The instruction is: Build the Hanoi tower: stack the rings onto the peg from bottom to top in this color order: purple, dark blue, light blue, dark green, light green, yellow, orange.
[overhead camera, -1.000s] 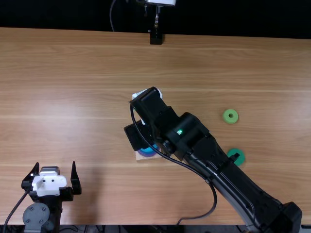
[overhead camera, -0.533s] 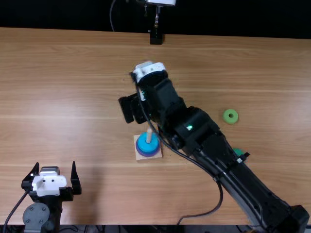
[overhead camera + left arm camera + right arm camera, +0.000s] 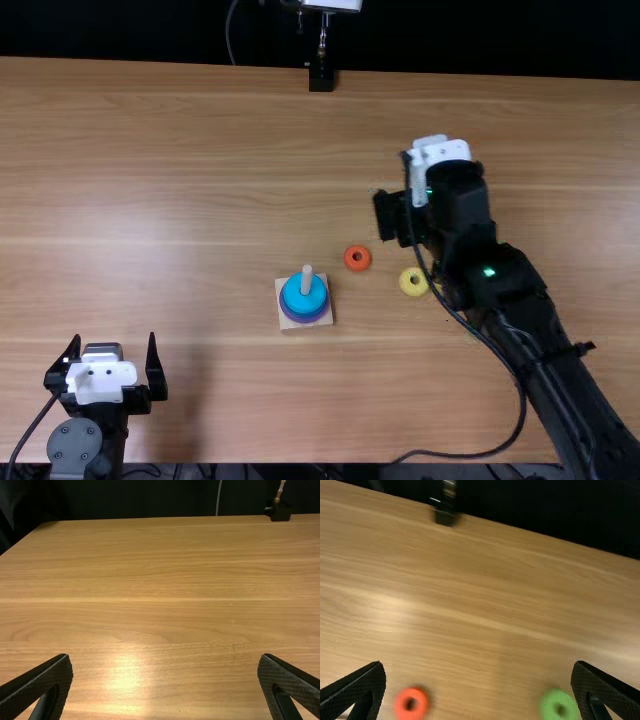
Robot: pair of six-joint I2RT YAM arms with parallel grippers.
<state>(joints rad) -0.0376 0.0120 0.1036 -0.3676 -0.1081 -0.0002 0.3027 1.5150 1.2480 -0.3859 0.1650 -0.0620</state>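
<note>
Table (image 3: 180, 200); both grippers, left (image 3: 113, 345) and right (image 3: 478, 689), spread open, the right nearer. Left and near from it: one base (image 3: 285, 325), purple ring (image 3: 306, 319), light blue ring (image 3: 306, 305), one upright peg (image 3: 307, 280). Dark green ring, likely next: place unclear. Three loose: light green ring (image 3: 550, 704) by a right fingertip, yellow ring (image 3: 405, 284) near, orange ring (image 3: 349, 262) near-left.

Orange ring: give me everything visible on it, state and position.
The orange ring is small, thick and round, one solid colour, with a hole through its middle. Material looks like plastic or painted wood; can't tell which. It lies flat on the table, off the peg. In the top view it sits between the square base and the yellow ring, touching neither.
</note>
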